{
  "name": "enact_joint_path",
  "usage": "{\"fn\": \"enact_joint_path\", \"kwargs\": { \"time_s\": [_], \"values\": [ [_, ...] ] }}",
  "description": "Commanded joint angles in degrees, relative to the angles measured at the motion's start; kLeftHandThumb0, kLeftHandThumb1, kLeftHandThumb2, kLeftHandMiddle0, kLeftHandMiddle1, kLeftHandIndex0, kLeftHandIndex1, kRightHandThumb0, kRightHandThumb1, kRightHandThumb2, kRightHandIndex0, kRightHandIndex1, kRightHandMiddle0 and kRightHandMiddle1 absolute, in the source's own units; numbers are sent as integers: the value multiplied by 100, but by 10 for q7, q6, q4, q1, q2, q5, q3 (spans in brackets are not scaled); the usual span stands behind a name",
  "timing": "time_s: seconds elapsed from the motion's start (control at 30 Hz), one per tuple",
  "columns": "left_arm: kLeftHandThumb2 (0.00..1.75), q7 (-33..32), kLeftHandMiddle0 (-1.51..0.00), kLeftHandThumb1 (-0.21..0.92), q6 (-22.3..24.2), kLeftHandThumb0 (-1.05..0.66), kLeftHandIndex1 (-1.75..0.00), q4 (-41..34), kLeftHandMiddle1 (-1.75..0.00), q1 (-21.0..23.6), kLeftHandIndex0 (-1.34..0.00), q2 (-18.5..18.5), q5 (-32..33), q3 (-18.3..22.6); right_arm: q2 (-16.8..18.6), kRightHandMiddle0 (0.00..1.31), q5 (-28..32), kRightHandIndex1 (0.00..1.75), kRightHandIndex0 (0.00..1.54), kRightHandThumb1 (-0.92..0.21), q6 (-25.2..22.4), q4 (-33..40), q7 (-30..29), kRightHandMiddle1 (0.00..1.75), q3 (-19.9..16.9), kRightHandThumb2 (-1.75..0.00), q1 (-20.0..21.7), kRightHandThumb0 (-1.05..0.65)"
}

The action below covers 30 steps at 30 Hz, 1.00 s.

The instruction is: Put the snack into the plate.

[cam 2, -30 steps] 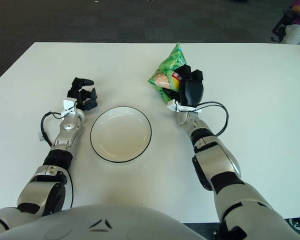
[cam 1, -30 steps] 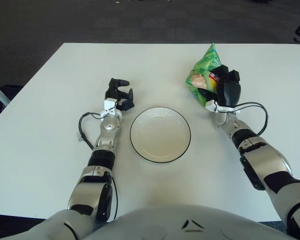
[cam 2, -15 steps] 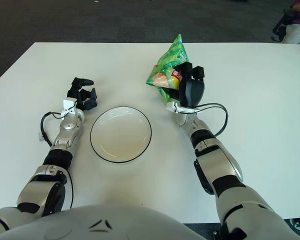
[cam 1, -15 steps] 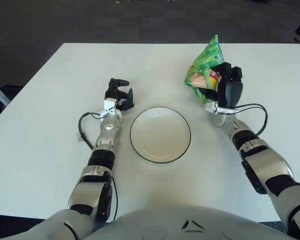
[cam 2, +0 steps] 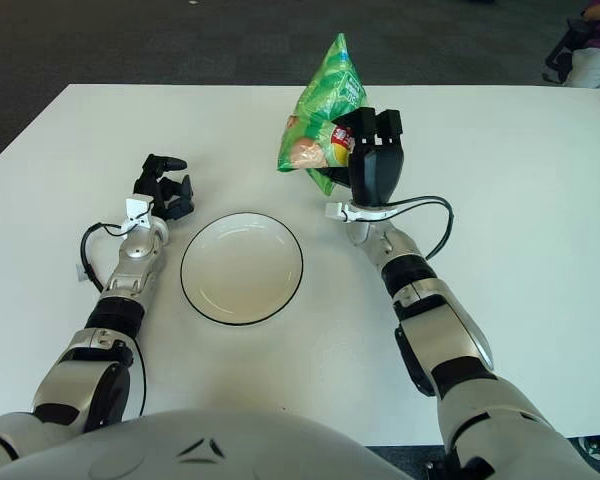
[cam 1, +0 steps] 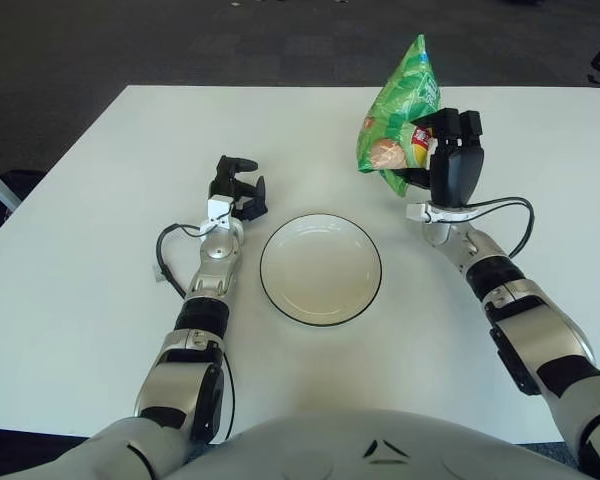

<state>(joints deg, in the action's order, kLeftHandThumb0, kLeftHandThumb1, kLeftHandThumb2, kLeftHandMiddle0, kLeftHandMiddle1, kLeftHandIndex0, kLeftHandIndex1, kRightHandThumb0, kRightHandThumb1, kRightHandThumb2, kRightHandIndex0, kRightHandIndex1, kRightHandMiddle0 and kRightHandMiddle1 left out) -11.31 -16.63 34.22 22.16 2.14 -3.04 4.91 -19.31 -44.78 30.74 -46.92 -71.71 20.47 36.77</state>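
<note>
The right hand (cam 1: 454, 165) was raised above the white table (cam 1: 90, 200), palm turned toward the robot's left, with its dark fingers (cam 1: 448, 128) curled around the lower right part of the green snack bag (cam 1: 398, 112). The bag stood tilted in that grip: its crimped top rose well above the fingertips and leaned slightly right, while its bulging lower half (printed with a pale food picture and a small red patch) hung to the left of the fingers. The bag's bottom corner showed just below and left of the thumb side of the hand, clear of the tabletop as far as could be told.

The plate (cam 1: 320, 269), white with a dark rim, lay down and to the left of the gripping fingers, apart from the bag and with nothing in it.

The left hand (cam 1: 238, 190) showed just beside the plate's upper left edge, its fingers loosely curled and holding nothing; whether it touched the table could not be told.
</note>
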Motion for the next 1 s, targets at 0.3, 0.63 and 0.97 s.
{"fn": "enact_joint_path", "kwargs": {
  "time_s": [0.3, 0.63, 0.97],
  "values": [
    [106, -9, -54, 48, -1, -1, -156, 22, -170, 12, -39, 8, -5, 3, -35, 57, 30, 175, 37, -63, 91, 144, 128, 175, -11, -90, -47, 38],
    [106, -9, -54, 48, -9, -1, -156, 39, -170, 21, -39, 11, -3, 6, -38, 60, 79, 175, 38, -62, 164, 173, 248, 175, -34, -92, -64, 38],
    [106, -8, -53, 48, -11, -1, -156, 42, -171, 22, -40, 13, -2, 6, -46, 68, 116, 175, 81, -91, 219, 208, 363, 175, -50, -17, -74, 0]
  ]
}}
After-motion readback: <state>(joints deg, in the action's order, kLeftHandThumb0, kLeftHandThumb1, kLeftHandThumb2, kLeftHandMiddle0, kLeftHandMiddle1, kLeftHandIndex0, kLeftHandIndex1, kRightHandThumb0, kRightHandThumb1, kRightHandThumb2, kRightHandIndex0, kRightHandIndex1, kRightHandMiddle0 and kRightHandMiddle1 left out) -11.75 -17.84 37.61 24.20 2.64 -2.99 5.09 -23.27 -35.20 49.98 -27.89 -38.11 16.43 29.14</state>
